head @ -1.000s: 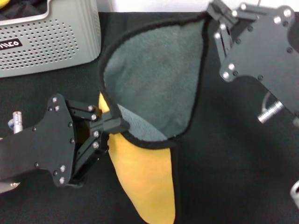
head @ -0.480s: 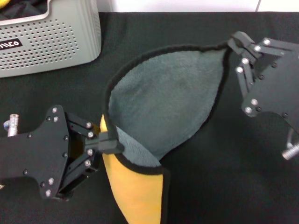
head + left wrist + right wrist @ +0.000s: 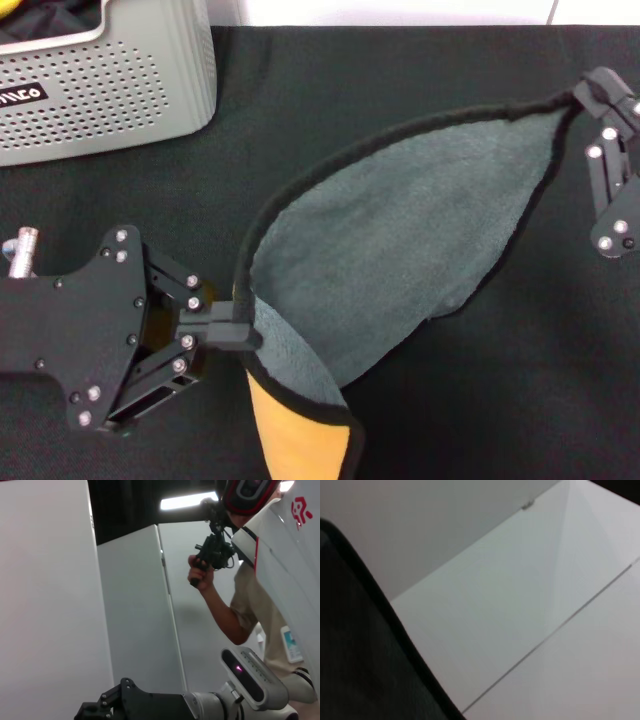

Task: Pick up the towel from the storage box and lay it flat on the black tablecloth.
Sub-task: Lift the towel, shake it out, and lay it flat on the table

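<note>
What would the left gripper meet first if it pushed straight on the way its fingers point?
The left gripper points rightward, shut on the towel, so it would drive into that grey cloth; depth beyond is unclear.

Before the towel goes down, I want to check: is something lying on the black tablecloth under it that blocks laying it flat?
Nothing visible does. The towel hangs between the left gripper and right gripper; the black tablecloth shows bare, and the storage box is off to the side.

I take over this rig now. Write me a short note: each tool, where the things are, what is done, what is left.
Left tool: shut on one edge of the towel.
Right tool: shut on the far corner.
Towel: out of the storage box, stretched between both tools above the black tablecloth, grey side up, a yellow part hanging low.
Done: pick-up.
Left: lower it, lay it flat, release.
</note>
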